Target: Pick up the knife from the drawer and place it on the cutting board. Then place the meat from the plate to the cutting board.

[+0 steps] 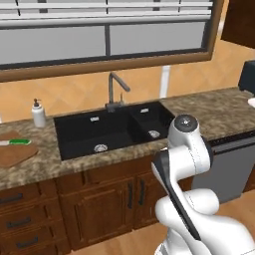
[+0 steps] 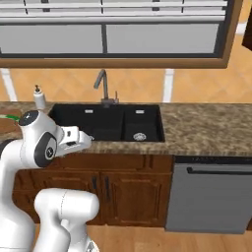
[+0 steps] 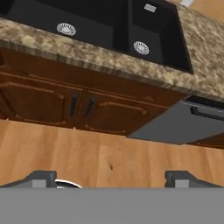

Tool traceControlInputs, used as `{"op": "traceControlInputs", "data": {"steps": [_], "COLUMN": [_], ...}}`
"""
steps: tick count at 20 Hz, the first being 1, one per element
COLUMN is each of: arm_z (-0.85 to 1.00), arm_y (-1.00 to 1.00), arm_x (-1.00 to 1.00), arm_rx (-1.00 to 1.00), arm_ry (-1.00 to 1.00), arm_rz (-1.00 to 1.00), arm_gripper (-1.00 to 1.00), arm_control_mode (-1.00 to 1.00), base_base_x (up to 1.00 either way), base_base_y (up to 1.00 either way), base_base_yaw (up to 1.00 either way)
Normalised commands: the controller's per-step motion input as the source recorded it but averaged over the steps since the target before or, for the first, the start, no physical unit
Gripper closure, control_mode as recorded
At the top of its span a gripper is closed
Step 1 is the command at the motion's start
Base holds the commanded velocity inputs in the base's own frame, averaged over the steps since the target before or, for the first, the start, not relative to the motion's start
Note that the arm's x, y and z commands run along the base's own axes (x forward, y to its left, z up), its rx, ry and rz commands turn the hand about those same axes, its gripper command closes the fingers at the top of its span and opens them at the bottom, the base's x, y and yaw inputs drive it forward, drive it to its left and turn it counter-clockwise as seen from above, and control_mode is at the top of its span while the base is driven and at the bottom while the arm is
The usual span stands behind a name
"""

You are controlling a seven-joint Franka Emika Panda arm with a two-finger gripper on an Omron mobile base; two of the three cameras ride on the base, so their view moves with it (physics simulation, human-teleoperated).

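The green-handled knife lies on the reddish-brown cutting board at the far left of the counter; its green handle also peeks out behind my arm. My gripper is open and empty, its fingertips wide apart, hanging in front of the sink cabinet over the wooden floor. Brown drawers with dark bar handles stand shut below the board. A white rim at the right counter edge may be the plate. The meat is out of view.
A black double sink with a grey faucet fills the counter's middle. A white soap dispenser stands left of it. A grey dishwasher sits to the right, and cabinet doors are under the sink.
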Motion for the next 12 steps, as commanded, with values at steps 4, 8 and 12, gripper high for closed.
{"op": "traceControlInputs", "data": {"steps": [4, 8, 12], "arm_z": [0.00, 0.00, 0.00], "arm_y": [0.00, 0.00, 0.00], "arm_x": [0.00, 0.00, 0.00], "arm_rx": [0.00, 0.00, 0.00], "arm_ry": [0.00, 0.00, 0.00], "arm_rz": [0.00, 0.00, 0.00], "arm_gripper": [-1.00, -1.00, -1.00], "arm_control_mode": [1.00, 1.00, 1.00], "base_base_x": [0.58, 1.00, 0.98], "base_base_y": [-1.00, -1.00, -0.99], "base_base_yaw": [0.00, -0.02, 0.00]}}
